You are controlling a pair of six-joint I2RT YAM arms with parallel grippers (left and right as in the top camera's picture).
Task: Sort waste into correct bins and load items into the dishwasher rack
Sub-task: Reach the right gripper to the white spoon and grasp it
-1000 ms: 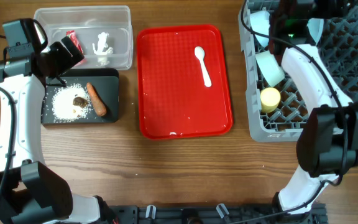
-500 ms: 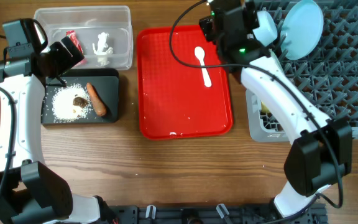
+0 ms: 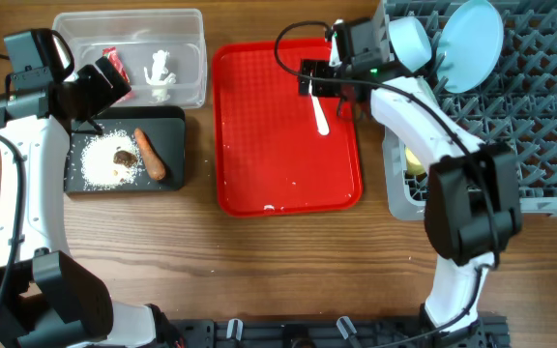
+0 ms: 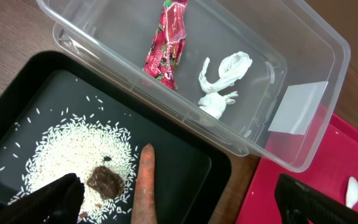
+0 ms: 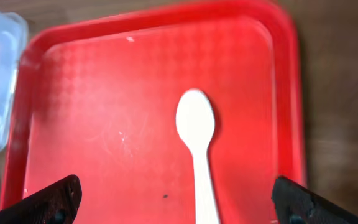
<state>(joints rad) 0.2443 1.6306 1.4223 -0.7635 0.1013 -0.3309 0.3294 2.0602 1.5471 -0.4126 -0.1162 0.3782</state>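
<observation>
The right claw (image 3: 322, 85) hangs over the far right part of the flat red plastic serving tray (image 3: 259, 145), its two fingers spread wide and holding nothing. The white plastic spoon (image 3: 321, 121) lies on the tray directly beneath it. In the right wrist view the spoon (image 5: 195, 124) sits between the two dark fingertips, bowl end pointing away and handle running toward the claw (image 5: 179, 202), and neither finger touches it.

The left claw (image 3: 104, 82) is also wide open and empty. It hovers over the near edge of the clear translucent plastic tub (image 3: 191, 58), where that tub meets the shallow glossy black tub (image 3: 177, 126).

The clear tub holds the small red wrapper (image 4: 166, 43) and, just beside it, the crumpled white scrap (image 4: 222, 87). In the black tub the small brown food lump (image 4: 105, 182) rests on the white rice-like crumbs (image 4: 73, 149), with the short orange carrot piece (image 4: 145, 183) just to its right.

At the far right of the wooden surface (image 3: 278, 261), the large grey plastic grid rack (image 3: 549, 126) carries the large light-blue round plate (image 3: 470, 43) standing on edge and a light-blue bowl (image 3: 409, 39) beside it.
</observation>
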